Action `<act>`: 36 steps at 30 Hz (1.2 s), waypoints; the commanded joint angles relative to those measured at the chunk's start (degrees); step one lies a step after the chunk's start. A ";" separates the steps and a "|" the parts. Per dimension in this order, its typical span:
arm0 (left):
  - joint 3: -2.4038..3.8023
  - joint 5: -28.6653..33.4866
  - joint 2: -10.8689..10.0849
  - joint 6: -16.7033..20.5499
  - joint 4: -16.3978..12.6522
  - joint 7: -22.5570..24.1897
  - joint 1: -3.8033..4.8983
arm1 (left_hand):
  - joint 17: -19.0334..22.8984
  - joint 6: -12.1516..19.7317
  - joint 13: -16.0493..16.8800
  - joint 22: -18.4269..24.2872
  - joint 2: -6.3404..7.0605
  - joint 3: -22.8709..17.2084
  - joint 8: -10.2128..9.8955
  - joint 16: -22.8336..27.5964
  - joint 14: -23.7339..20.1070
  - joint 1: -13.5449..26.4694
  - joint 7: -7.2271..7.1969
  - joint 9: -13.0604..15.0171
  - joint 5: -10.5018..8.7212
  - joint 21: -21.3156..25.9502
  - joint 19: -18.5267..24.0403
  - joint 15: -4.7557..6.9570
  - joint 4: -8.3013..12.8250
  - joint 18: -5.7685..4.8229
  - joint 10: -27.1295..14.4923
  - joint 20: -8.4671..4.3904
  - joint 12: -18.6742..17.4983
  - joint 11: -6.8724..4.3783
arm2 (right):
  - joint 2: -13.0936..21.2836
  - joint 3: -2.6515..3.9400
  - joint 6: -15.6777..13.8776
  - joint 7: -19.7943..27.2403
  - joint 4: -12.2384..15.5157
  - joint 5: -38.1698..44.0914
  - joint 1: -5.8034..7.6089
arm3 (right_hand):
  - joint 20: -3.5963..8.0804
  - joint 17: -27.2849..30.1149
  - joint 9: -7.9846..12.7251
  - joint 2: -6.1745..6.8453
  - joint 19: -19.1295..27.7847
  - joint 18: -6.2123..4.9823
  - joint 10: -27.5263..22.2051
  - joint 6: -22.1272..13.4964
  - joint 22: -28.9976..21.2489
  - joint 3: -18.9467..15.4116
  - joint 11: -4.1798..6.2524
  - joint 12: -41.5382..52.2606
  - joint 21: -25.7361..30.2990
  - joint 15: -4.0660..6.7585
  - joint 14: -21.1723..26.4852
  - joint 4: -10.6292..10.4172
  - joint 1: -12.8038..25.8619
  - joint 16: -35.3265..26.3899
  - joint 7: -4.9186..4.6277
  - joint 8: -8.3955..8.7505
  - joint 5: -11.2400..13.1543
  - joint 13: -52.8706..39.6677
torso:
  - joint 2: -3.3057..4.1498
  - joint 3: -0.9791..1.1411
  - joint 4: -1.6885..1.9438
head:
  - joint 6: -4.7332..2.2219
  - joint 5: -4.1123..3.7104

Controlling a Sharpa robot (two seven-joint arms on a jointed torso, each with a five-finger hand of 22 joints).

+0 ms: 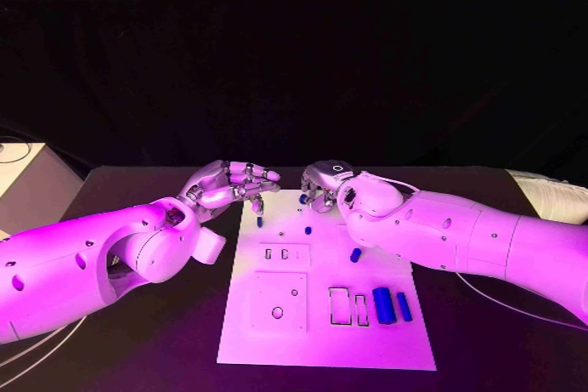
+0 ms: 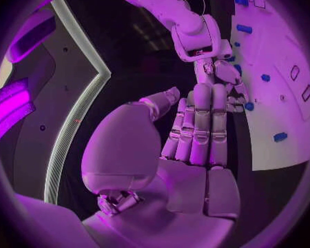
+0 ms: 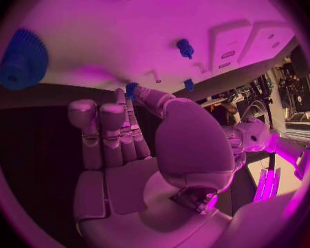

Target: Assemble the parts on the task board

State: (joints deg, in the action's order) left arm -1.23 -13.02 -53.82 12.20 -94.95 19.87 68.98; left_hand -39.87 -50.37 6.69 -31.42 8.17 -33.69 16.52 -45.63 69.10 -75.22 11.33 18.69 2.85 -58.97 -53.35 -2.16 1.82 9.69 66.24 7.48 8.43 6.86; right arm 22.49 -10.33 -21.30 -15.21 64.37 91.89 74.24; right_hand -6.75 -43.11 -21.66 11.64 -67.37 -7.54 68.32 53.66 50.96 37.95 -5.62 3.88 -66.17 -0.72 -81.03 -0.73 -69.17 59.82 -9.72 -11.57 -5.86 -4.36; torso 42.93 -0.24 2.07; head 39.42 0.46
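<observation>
The white task board [image 1: 325, 324] lies in the middle of the table. My left hand [image 1: 230, 186] hovers at its far left corner, and its fingertips are high above a small blue peg [image 1: 258, 220] at the board's edge. That hand's fingers [image 2: 199, 121] lie side by side with the thumb apart. My right hand [image 1: 325, 184] is beside it over the far edge and has its thumb tip by a small blue part [image 3: 131, 88]. A blue peg [image 1: 355, 255], a thick blue cylinder [image 1: 383, 305] and a thinner one [image 1: 404, 306] rest on the board.
A blue gear [image 3: 20, 60] sits on the board close to my right hand. Empty rectangular slots [image 1: 341, 305] and a square recess [image 1: 279, 300] mark the near half of the board. A white box [image 1: 31, 184] stands at the table's left edge, and cables trail at the near left.
</observation>
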 commanded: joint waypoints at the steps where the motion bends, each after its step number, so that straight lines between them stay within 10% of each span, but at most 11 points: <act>1: 0.03 0.15 0.05 -1.33 -0.07 0.25 0.11 | -0.08 0.40 0.08 0.08 0.15 -0.18 -0.21 0.32 -0.37 0.33 0.08 0.10 -0.07 0.15 0.00 -0.12 -0.03 0.87 -0.44 0.22 -0.36 0.08 | -0.03 0.01 0.25 0.36 -0.05 -0.15 0.00 | -0.32 1.55 0.30 1.42 1.22 -0.36 -1.95 -1.64 -1.75 -0.65 -0.56 -0.34 1.49 -0.44 0.70 -0.50 0.44 -1.12 -0.50 0.96 0.07 0.28 | -0.02 -0.04 0.02 | 0.03 0.02; 5: 0.03 0.15 0.01 -1.37 -0.02 0.25 0.11 | -0.09 0.42 0.09 0.10 0.16 -0.17 -0.22 0.35 -0.38 0.39 0.09 0.11 -0.07 0.17 0.01 -0.13 -0.08 0.86 -0.47 0.24 -0.37 0.09 | 0.24 0.01 0.09 0.49 0.20 -0.30 0.00 | -0.82 4.77 0.57 2.37 3.26 -1.07 -5.65 -3.70 -5.11 -5.35 -0.78 0.16 4.70 -0.82 2.06 -1.01 0.17 -3.37 -0.51 2.12 -0.36 0.45 | -0.04 -0.05 0.01 | 0.09 0.04; 13: 0.03 0.15 -0.13 -1.35 0.34 0.38 0.11 | -0.10 0.43 0.10 0.12 0.13 -0.18 -0.22 0.38 -0.38 0.40 0.08 0.14 -0.07 0.19 0.02 -0.14 -0.11 0.86 -0.49 0.25 -0.37 0.09 | 3.32 0.02 -3.61 1.67 3.88 -1.75 0.01 | -0.46 6.43 0.35 0.14 2.51 -1.09 -6.26 -3.61 -5.32 -14.97 -0.40 3.78 6.43 -0.44 2.15 -2.77 -4.84 -4.04 -0.06 1.95 0.86 0.04 | -0.15 0.16 -0.14 | -0.02 0.19; 23: 0.02 0.39 -0.43 -1.29 0.80 0.65 0.09 | 0.28 0.59 0.26 0.65 0.22 -0.37 -0.22 1.97 -1.70 0.22 0.14 0.43 -0.05 1.07 0.75 -0.24 -0.09 0.86 -0.67 0.39 -0.36 0.16 | 11.80 0.27 -12.06 17.82 11.29 -23.21 1.08 | 0.32 16.97 0.68 0.76 13.13 -2.77 0.21 1.26 -16.09 -2.06 -0.31 2.10 18.14 -0.16 10.30 1.66 -10.19 -21.77 -0.47 1.78 -2.82 0.63 | -0.93 0.54 -1.27 | -0.44 0.71; 28: 0.02 0.78 -0.35 -1.32 1.48 0.97 0.07 | 1.49 0.80 0.37 1.75 0.31 -0.59 -0.27 5.42 -3.70 0.02 0.35 0.83 -0.07 2.86 1.98 -0.56 -0.07 0.83 -1.07 0.67 -0.49 0.42 | 14.34 0.34 -10.52 27.28 12.10 -29.84 1.81 | -0.57 22.33 1.17 -0.79 21.50 -2.27 -0.01 1.02 -14.18 -0.41 -1.33 0.06 18.43 -1.76 14.23 5.22 -12.47 -33.83 -1.14 3.02 -3.90 0.73 | -1.48 0.75 -1.91 | -0.80 0.79; 30: 0.01 0.96 -0.23 -1.37 1.83 1.10 0.06 | 2.20 0.89 0.41 2.31 0.35 -0.61 -0.31 7.12 -4.72 -0.06 0.46 0.99 -0.08 3.81 2.68 -0.79 -0.02 0.81 -1.18 0.87 -0.53 0.55 | 15.03 0.36 -9.83 30.15 12.01 -31.71 1.99 | -1.99 25.19 1.46 -1.04 27.59 -1.29 -1.75 0.18 -16.89 1.37 -2.66 -0.46 24.04 -4.45 21.64 6.79 -13.57 -40.60 -1.96 3.86 -3.61 0.87 | -1.73 0.80 -2.06 | -0.85 0.87; 36: -0.01 1.26 0.13 -1.80 2.61 1.31 0.03 | 3.83 1.01 0.47 3.51 0.30 -0.50 -0.38 10.63 -6.17 -0.26 0.62 1.33 -0.08 5.68 3.84 -1.16 0.09 0.82 -1.37 1.24 -0.58 0.77 | 15.61 0.38 -7.61 35.12 10.13 -39.55 2.20 | -5.21 29.01 1.69 -0.68 28.51 -1.44 -6.22 -1.95 -26.32 1.74 -3.76 -0.37 37.07 -6.46 25.10 8.45 -12.99 -47.21 -2.24 5.29 -3.86 0.87 | -2.23 0.95 -2.26 | -0.75 1.12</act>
State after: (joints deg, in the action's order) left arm -1.26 -12.38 -53.83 11.96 -92.39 20.02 68.98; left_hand -36.06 -49.74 7.11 -27.92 8.17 -34.00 16.49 -35.04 63.25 -75.22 11.95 19.97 2.85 -53.33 -49.82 -3.29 1.81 9.70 65.10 8.74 8.16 7.58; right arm 38.08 -10.01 -30.15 13.32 74.90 60.19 76.37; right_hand -11.85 -14.13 -20.06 10.73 -39.32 -9.77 62.21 51.83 24.77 39.61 -9.36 3.52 -29.43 -7.03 -55.87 7.61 -82.45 12.66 -12.03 -6.40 -9.54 -3.51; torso 41.03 0.62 -0.02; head 38.63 1.50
